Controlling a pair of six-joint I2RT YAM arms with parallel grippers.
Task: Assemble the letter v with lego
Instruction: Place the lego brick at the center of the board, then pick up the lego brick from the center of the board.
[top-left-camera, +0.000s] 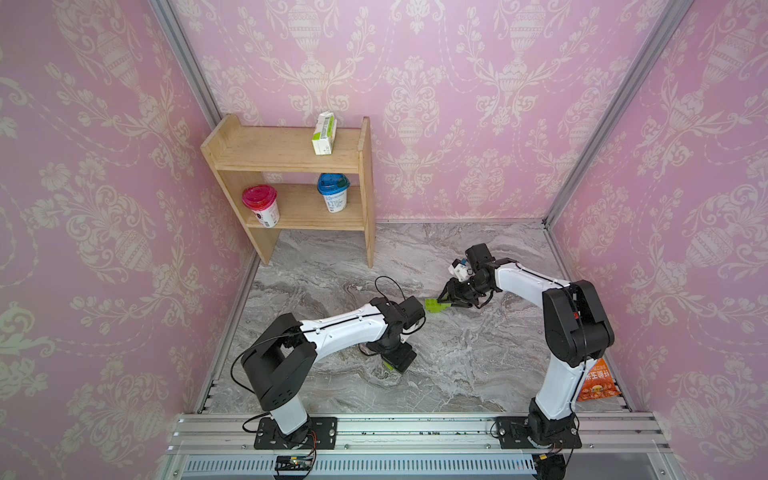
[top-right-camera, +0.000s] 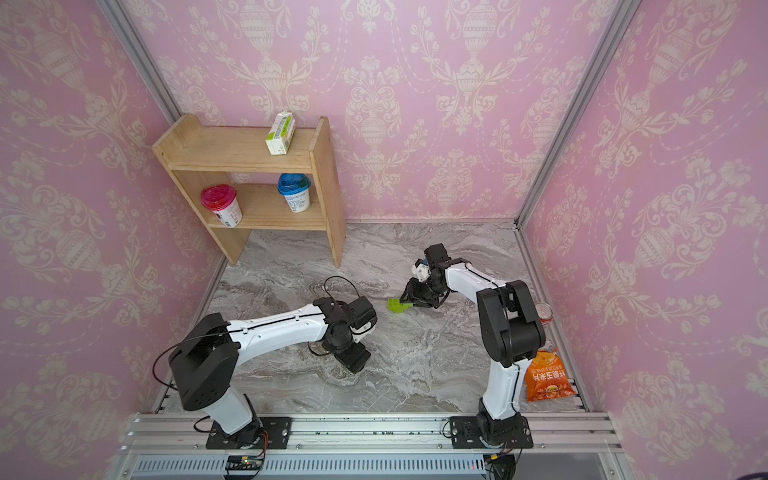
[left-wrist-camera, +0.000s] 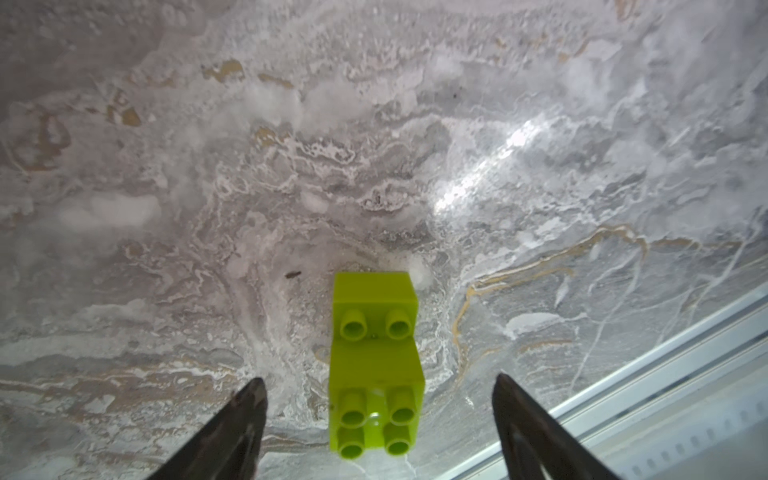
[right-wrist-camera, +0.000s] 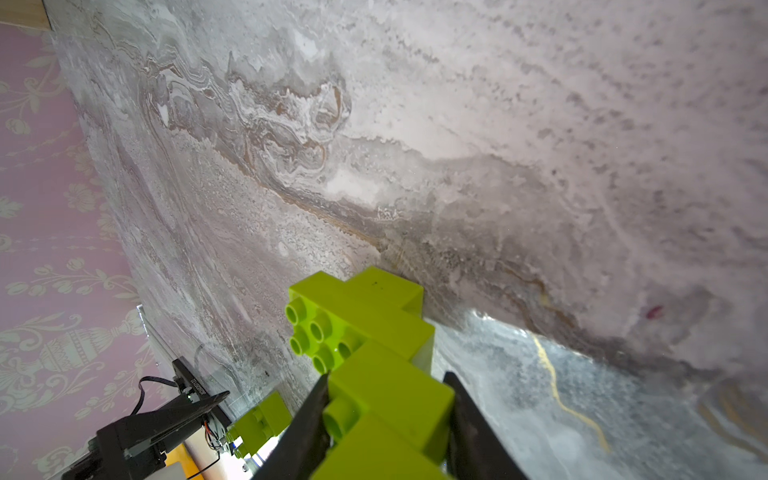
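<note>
Stepped lego (right-wrist-camera: 386, 399), partly cropped, sits clamped in right jaws; left jaws gape astride two joined bricks (left-wrist-camera: 376, 365).

Pink damask-papered walls (top-left-camera: 457, 104) enclosed a grey marbled desk (top-left-camera: 478, 365), aluminium posts (top-left-camera: 187, 66) at the corners, a two-tier wooden shelf (top-left-camera: 266, 153) standing at back left.

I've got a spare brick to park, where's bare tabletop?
Bare marble lies between the shelf and the right gripper holding lego, and front centre by the rail. Crowded: bricks at the left gripper, and the snack bag corner.
</note>
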